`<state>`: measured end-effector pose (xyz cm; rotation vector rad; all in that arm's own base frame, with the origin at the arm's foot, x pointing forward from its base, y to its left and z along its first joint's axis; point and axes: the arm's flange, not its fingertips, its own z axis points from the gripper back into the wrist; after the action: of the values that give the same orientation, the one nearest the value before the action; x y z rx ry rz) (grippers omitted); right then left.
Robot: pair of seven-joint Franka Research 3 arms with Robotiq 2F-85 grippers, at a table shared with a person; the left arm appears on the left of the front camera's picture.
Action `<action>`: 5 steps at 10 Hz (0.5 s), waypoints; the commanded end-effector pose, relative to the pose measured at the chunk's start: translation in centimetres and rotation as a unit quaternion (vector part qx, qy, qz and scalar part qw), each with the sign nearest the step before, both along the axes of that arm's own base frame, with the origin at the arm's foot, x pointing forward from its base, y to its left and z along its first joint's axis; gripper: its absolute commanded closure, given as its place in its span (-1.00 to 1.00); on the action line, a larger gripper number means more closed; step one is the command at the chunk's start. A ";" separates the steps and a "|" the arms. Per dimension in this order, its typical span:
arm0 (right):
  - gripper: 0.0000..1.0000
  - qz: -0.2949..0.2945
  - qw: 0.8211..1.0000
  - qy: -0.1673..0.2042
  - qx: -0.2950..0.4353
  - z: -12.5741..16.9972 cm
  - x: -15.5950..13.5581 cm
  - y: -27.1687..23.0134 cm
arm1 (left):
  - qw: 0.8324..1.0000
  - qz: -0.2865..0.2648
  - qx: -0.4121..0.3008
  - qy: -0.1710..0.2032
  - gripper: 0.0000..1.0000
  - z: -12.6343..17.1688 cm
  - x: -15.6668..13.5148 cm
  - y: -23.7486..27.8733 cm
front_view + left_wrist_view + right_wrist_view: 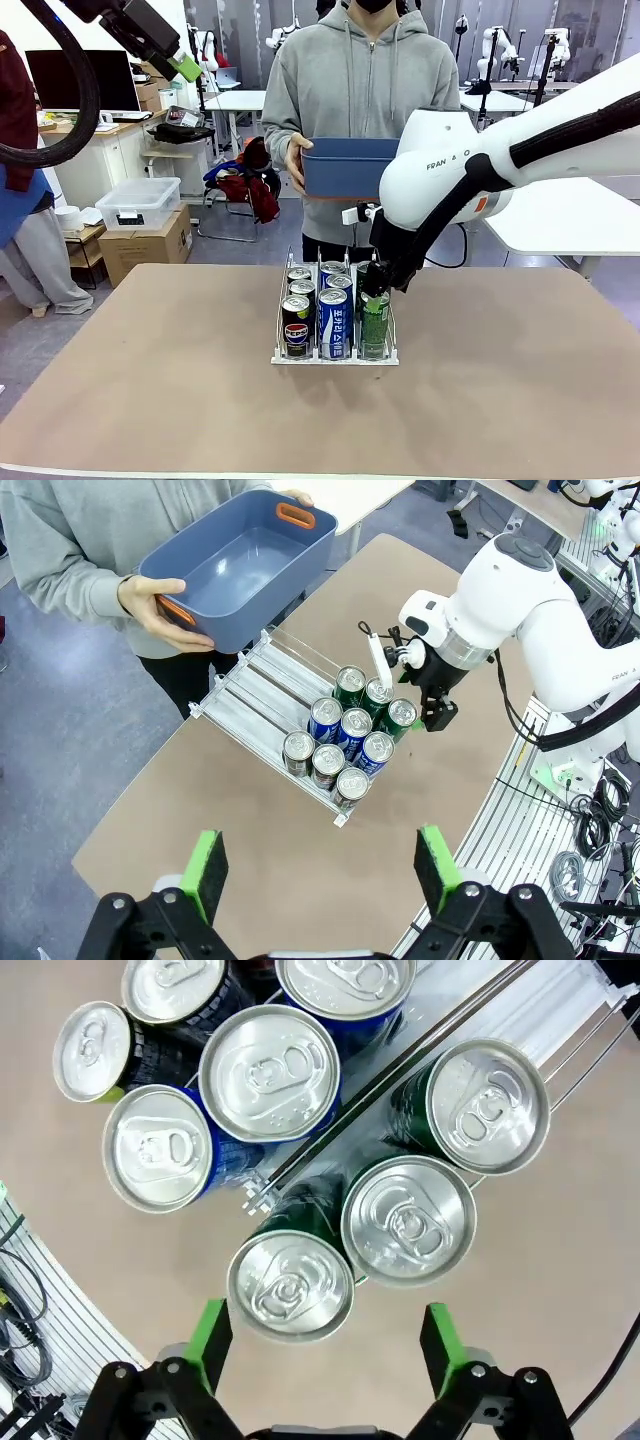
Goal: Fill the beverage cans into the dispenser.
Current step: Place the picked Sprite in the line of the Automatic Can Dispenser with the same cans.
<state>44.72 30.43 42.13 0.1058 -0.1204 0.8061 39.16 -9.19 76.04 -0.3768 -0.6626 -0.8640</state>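
The white wire dispenser (335, 358) stands mid-table with three lanes of beverage cans. At its front are a black Pepsi can (296, 327), a blue can (333, 323) and a green can (375, 325). My right gripper (375, 285) hangs open just above the green lane. In the right wrist view, the right gripper (325, 1340) has nothing between its fingers, and three green cans (408, 1220) stand below it beside blue cans (270, 1072) and black cans (90, 1050). My left gripper (320, 870) is open and empty, raised high at the left (188, 68), looking down on the dispenser (262, 685).
A person at the far side holds an empty blue bin (348, 165) in both hands above the table's far edge (240, 560). The rear of the dispenser lanes is bare. The brown tabletop (520, 380) around the rack carries nothing else.
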 end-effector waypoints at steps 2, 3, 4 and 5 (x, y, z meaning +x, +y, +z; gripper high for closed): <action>-1.00 0.000 1.000 0.000 0.000 0.0 0.0 0.0 | 1.000 0.000 -0.001 0.001 -1.00 -0.1 -0.1 0.2; -1.00 0.000 1.000 0.000 0.000 0.0 0.0 0.0 | 1.000 0.000 -0.001 0.001 -1.00 -0.1 -0.1 0.2; -1.00 0.000 1.000 0.000 0.000 0.0 0.0 0.0 | 1.000 0.000 -0.001 0.001 -1.00 -0.1 -0.1 0.2; -1.00 0.000 1.000 0.000 0.000 0.0 0.0 0.0 | 1.000 0.000 -0.001 0.001 -1.00 -0.1 -0.1 0.2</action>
<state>44.44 30.33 42.14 0.1176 -0.1172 0.7980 39.16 -9.19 76.04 -0.3768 -0.6627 -0.8640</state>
